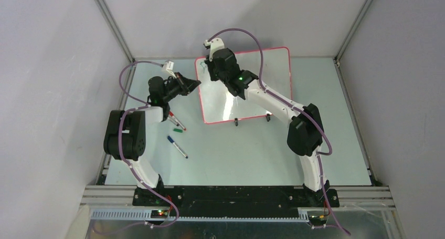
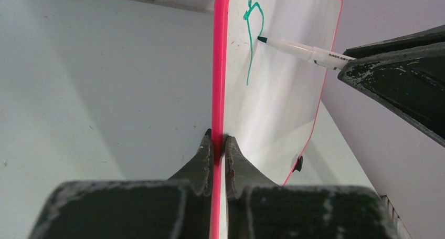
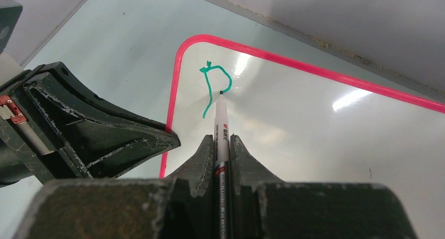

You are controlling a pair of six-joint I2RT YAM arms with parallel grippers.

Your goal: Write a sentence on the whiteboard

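Observation:
The whiteboard [image 1: 252, 86] lies at the back middle of the table, glossy white with a red-pink rim [image 2: 219, 65]. My left gripper [image 2: 219, 140] is shut on its left edge [image 3: 169, 128]. My right gripper [image 3: 222, 138] is shut on a white marker [image 3: 220, 123] with a dark tip; in the top view this gripper [image 1: 212, 65] hangs over the board's top left corner. The marker [image 2: 302, 51] tip touches the board at the bowl of a green letter "P" [image 3: 214, 86], all that shows of the sentence [image 2: 253, 37].
Several loose markers [image 1: 176, 134] lie on the table left of the board, near the left arm. The board's two black feet [image 1: 252, 120] are at its near edge. Grey walls close in the table at the back and sides.

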